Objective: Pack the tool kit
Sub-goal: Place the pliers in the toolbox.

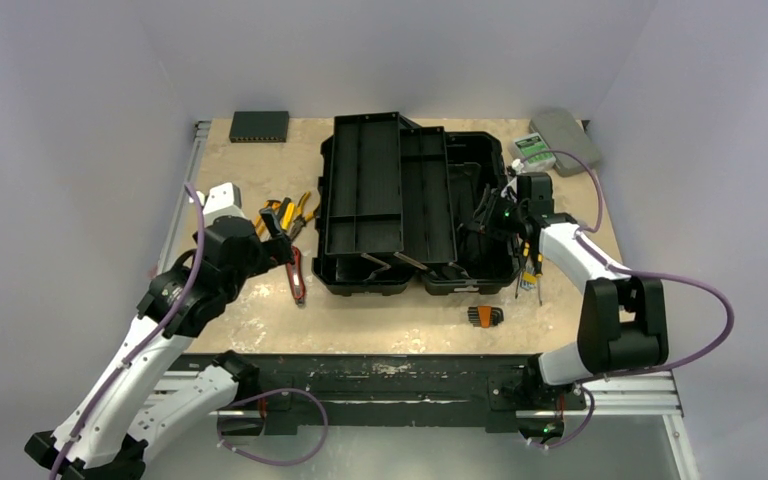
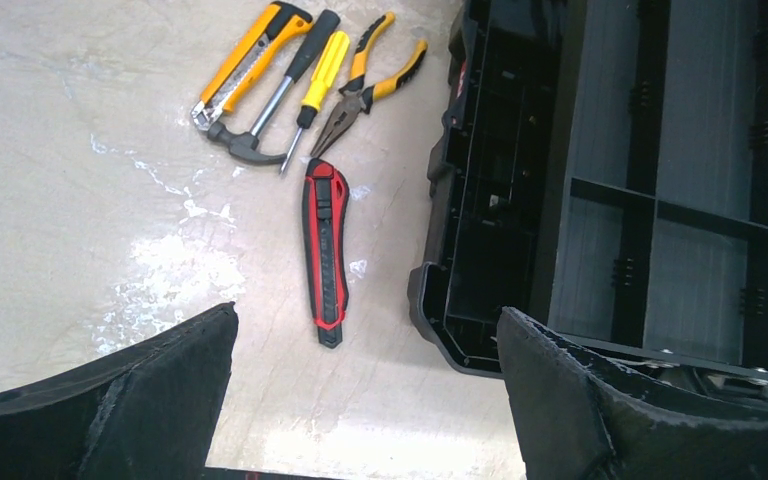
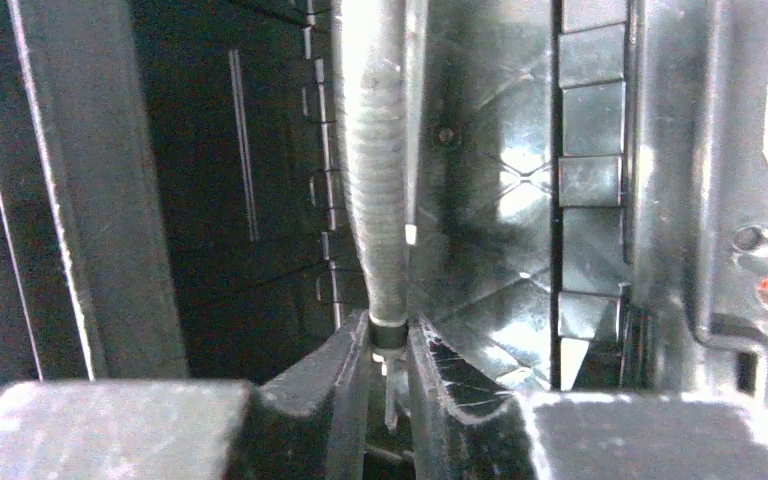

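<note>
One black toolbox (image 1: 475, 170) sits open at the middle of the desk (image 1: 250, 170). Right tool (image 3: 388, 350) inside it, pinching a grey ribbed handle (image 3: 375, 200). Left tool (image 2: 370, 400) spread wide above red knife (image 2: 325, 250), which lies just beside the box's left wall; yellow-handled pliers (image 2: 360, 90) beyond.

Black toolbox (image 1: 410, 205) open, mid-table. On the table left of it: red-black utility knife (image 2: 325, 250) nearest, then yellow knife (image 2: 250, 55), black-handled hammer (image 2: 265, 105), yellow screwdriver (image 2: 318, 80) and yellow-black pliers (image 2: 370, 85), clustered. Small orange-black tool (image 1: 484, 316) in front of the box. Grey ribbed tool handle (image 3: 375, 200) inside the box.
</note>
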You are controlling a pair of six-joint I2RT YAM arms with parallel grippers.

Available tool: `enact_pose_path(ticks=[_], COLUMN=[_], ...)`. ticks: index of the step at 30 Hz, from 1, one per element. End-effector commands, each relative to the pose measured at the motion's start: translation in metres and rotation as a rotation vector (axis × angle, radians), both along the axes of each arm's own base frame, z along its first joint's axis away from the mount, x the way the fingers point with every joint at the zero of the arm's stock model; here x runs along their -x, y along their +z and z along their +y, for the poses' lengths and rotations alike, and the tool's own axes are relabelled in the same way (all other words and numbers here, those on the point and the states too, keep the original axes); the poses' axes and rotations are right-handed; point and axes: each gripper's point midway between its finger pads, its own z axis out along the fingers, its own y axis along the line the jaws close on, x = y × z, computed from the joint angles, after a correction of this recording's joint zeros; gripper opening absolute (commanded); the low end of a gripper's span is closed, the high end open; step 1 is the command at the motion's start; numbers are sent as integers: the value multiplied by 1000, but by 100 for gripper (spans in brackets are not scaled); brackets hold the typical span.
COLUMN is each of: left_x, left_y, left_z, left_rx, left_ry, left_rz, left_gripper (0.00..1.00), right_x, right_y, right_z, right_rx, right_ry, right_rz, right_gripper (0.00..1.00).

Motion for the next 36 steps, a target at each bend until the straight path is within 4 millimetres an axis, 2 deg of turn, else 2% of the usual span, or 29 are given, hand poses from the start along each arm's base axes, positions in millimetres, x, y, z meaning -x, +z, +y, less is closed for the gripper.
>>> enact_pose_path(ticks=[1, 2, 4, 10, 12, 18, 22, 28, 36], left_x=[-6, -7, -7, -9, -9, -9, -8, -10, -14], left_y=[-6, -7, -8, -12, -14, -23, -26, -36, -62], left_z=[-6, -7, -8, -5, -2, 8, 17, 22, 33], left_rx=[5, 7, 13, 18, 18, 13, -3, 10, 145], left_ry=[-16, -16, -15, 13, 37, 121, 175, 200, 274], left_rz=[4, 5, 4, 2, 2, 17, 26, 79, 143], left_gripper=[97, 97, 98, 97, 97, 94, 92, 90, 89], right_x=[-11, -10, -10, -2, 2, 19, 32, 46, 59], right_y=[23, 24, 31, 58, 70, 97, 105, 113, 123], right_z=[3, 0, -5, -19, -22, -32, -38, -46, -60], right_rx=[-46, -33, -10, 52, 63, 88, 102, 124, 148], right_ry=[4, -9, -31, -64, -75, -109, -134, -163, -230], right_rz=[-76, -79, -91, -143, -178, -254, -288, -316, -382], right_gripper=[39, 48, 57, 60, 67, 77, 98, 99, 99])
